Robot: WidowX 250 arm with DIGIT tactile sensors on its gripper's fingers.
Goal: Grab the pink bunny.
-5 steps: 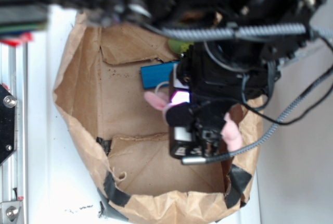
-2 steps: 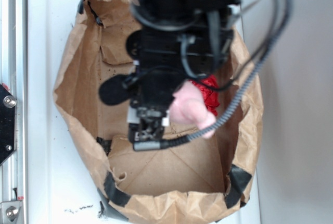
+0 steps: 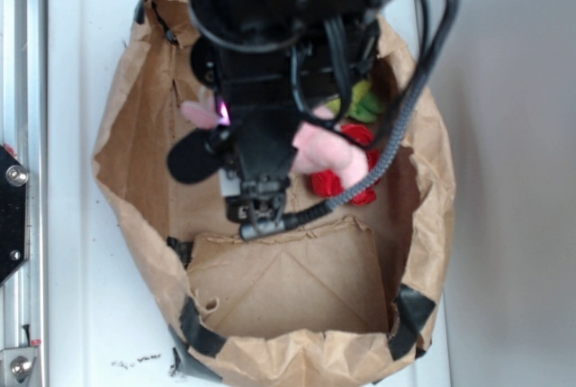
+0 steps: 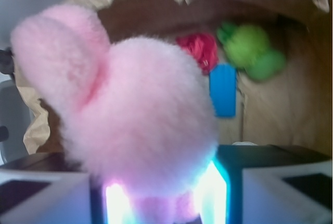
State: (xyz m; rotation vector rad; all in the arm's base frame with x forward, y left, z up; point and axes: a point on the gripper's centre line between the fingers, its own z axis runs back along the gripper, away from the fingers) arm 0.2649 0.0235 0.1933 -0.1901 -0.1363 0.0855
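In the wrist view the pink bunny (image 4: 140,125) fills the near field, its fuzzy body wedged between the 2 pale finger pads (image 4: 41,198) at the bottom edge, with coloured light glowing around its base; the gripper (image 4: 166,203) is closed onto the plush and carries it. From the exterior view the gripper (image 3: 256,211) hangs over the middle of the brown paper bag (image 3: 135,189), and the bunny (image 3: 328,153) shows as a pink lump at about 3 o'clock of the black wrist, with 1 pink bit poking out at 9 o'clock. Compared with 0.4 s ago the arm has shifted slightly toward 12 o'clock and the toy sits higher in frame, uncovering more of the red fabric ball (image 3: 346,184) beneath it and the green plush toy (image 3: 355,103) at 1 o'clock. Compared with 1.0 s ago the bunny has left the bag floor. That suggests the grab is made and the lift is under way. Farther off in the wrist view lie the red ball, a blue block (image 4: 223,89) and the green toy against the bag's far wall.
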